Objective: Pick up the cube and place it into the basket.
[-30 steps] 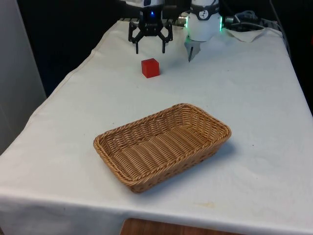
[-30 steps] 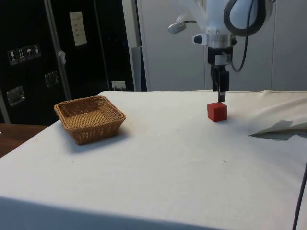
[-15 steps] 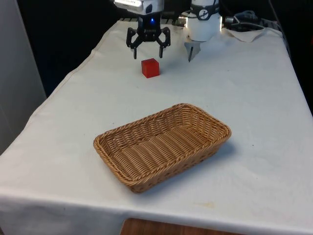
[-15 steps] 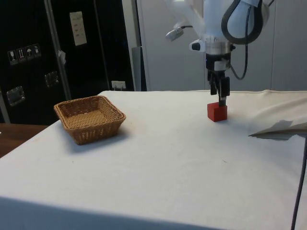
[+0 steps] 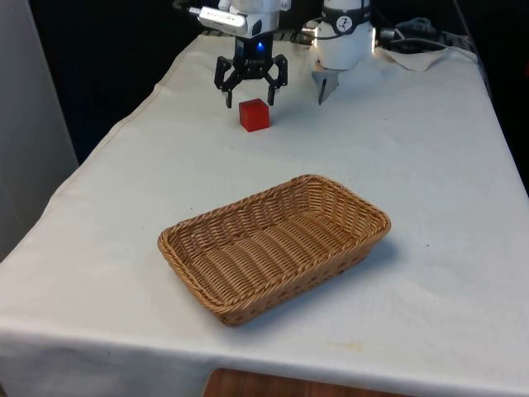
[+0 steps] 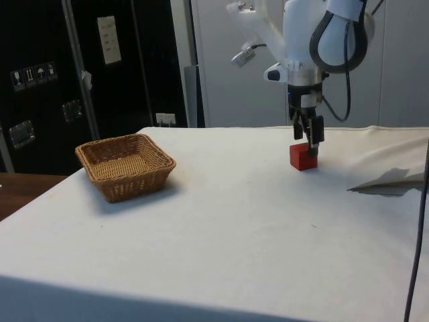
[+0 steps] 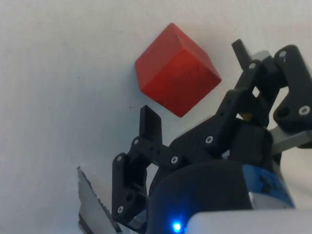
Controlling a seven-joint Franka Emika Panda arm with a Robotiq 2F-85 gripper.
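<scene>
1. A red cube (image 5: 254, 114) sat on the white-clothed desk (image 5: 397, 165) in the upper middle of the front view, a little left of centre.
2. In the side view, the cube (image 6: 303, 157) lay right of centre, at mid-height.
3. The black tool (image 5: 251, 93) hung just above and behind the cube in the front view, its two fingers spread wide and gripping nothing.
4. In the side view, the tool (image 6: 310, 142) reached down to the cube's top, with one finger overlapping the cube's upper edge.
5. In the wrist view, the cube (image 7: 176, 69) lay between the two finger tips of the tool (image 7: 195, 81), one corner turned towards the camera.
6. A wicker basket (image 5: 275, 246) stood in the lower middle of the front view, well apart from the cube.
7. In the side view, the basket (image 6: 125, 165) sat at the left.
</scene>
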